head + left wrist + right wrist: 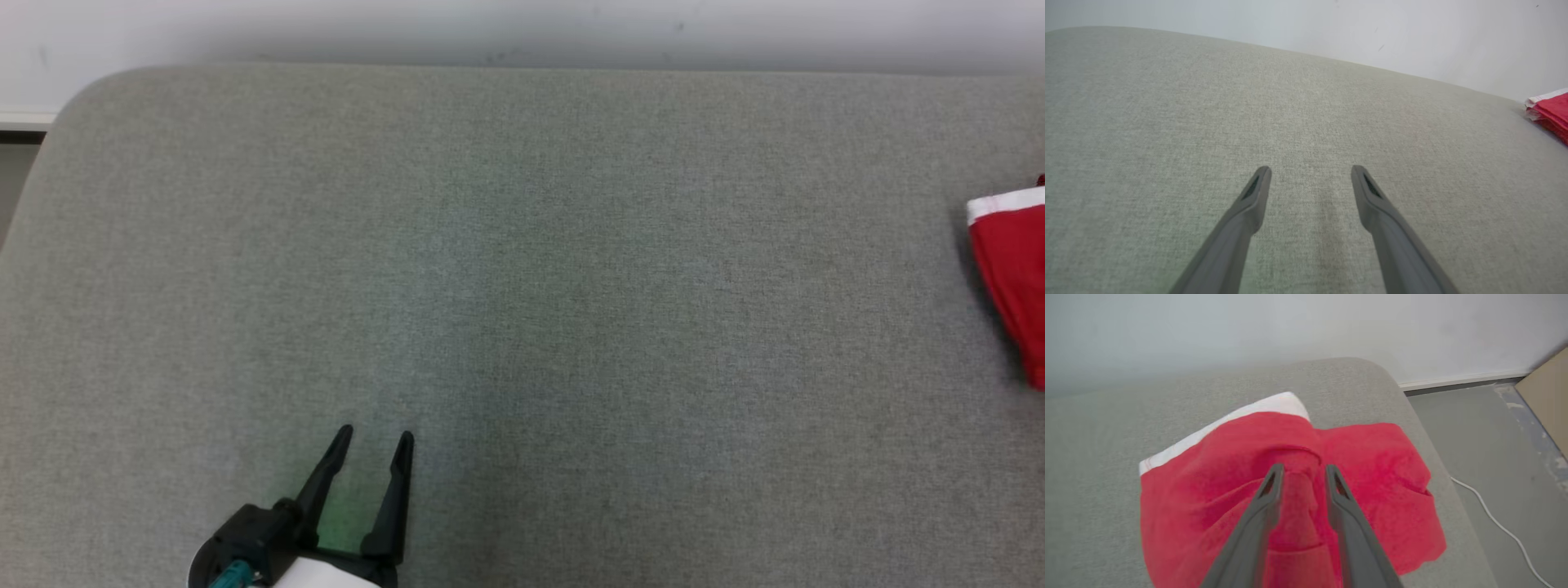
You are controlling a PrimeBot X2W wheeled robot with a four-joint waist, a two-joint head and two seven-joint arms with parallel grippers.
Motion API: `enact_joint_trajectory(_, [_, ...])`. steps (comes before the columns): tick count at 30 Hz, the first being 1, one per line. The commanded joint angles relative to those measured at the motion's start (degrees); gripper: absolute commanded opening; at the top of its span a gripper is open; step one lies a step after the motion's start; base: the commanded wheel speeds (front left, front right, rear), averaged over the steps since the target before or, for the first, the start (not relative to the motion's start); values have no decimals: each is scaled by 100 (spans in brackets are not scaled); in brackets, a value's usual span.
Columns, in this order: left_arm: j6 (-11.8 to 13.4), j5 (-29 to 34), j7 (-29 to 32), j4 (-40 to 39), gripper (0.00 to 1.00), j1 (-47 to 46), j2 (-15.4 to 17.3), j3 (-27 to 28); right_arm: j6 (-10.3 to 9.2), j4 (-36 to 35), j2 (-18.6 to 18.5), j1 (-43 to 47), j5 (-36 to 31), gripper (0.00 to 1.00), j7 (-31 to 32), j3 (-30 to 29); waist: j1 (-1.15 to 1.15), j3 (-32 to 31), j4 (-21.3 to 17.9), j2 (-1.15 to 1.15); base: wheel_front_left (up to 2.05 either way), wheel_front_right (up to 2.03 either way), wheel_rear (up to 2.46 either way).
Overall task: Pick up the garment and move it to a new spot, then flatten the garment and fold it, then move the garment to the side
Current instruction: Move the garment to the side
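Note:
The garment is red cloth with a white band, bunched near the right end of the grey cushion. In the head view only its edge shows at the far right. My right gripper is over its middle, fingers apart and opening with nothing pinched between them, and creases run toward the tips. My left gripper hovers open over bare cushion at the lower left, nothing between its fingers. From the left wrist view the garment is far off to the right.
The cushion's rounded right edge drops to a grey floor where a white cable lies. A tan board leans at the far right. A pale wall runs behind the cushion.

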Motion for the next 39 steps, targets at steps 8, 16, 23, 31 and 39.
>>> enact_joint_trajectory(8, [7, -41, 3, 1, 100, -60, 43, 74, 0, -195, 56, 421, -1323, 100, -357, -556, 0, 32, -46, 0, 0, 0, 0])
enact_joint_trajectory(16, [7, 16, 3, -52, 100, 85, 2, 195, -1, -890, 481, 855, -1284, 100, -1158, -635, 0, -309, -105, 0, 0, 0, 0])
enact_joint_trajectory(23, [37, 135, 3, -136, 100, 357, -47, 605, -1, -1879, 1004, 1520, -1403, 100, -2007, -668, 0, -863, -209, 0, 0, 0, 0])
enact_joint_trajectory(31, [92, 296, 3, -237, 100, 776, -110, 917, -1, -2798, 1913, 2898, -1944, 100, -3170, -646, 0, -1492, -279, 0, 0, 0, 0])
enact_joint_trajectory(39, [70, 381, 3, -272, 100, 1037, -131, 889, -7, -2988, 2746, 4057, -2452, 100, -4243, -478, 0, -1813, -224, 0, 0, 0, 0])
